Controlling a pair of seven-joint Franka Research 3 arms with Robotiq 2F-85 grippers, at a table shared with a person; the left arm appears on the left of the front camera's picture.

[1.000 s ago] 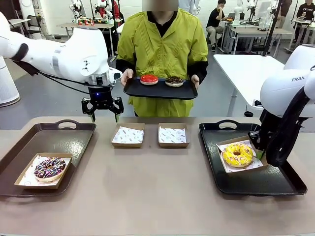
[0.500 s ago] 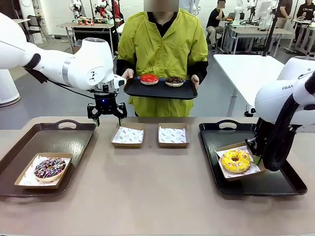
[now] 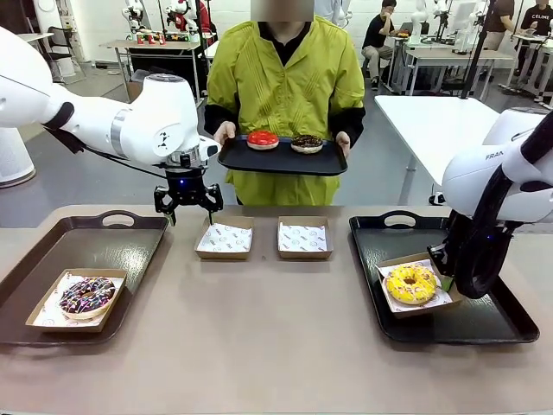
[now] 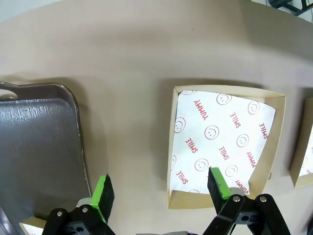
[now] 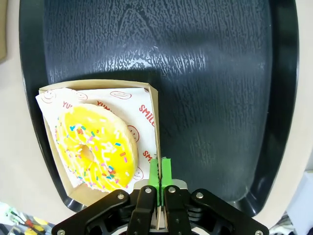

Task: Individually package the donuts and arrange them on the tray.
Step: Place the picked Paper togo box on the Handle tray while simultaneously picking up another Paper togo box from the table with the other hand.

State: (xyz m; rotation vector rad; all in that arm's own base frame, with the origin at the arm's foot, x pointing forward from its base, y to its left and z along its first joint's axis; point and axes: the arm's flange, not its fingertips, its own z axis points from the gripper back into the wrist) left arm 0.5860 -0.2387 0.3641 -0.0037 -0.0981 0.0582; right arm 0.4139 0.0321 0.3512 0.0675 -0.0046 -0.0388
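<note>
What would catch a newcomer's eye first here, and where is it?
The person in a yellow-green coat at the table's far side holds out a black tray with a red donut and a chocolate donut. On the right-hand tray, the right gripper is shut on the wall of a paper box holding a yellow sprinkled donut. The left gripper hangs open over the edge of an empty box.

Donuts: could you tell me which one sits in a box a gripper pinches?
The yellow sprinkled donut on the right-hand tray: the right gripper is shut on its box wall. The chocolate sprinkled donut's box is untouched.
</note>
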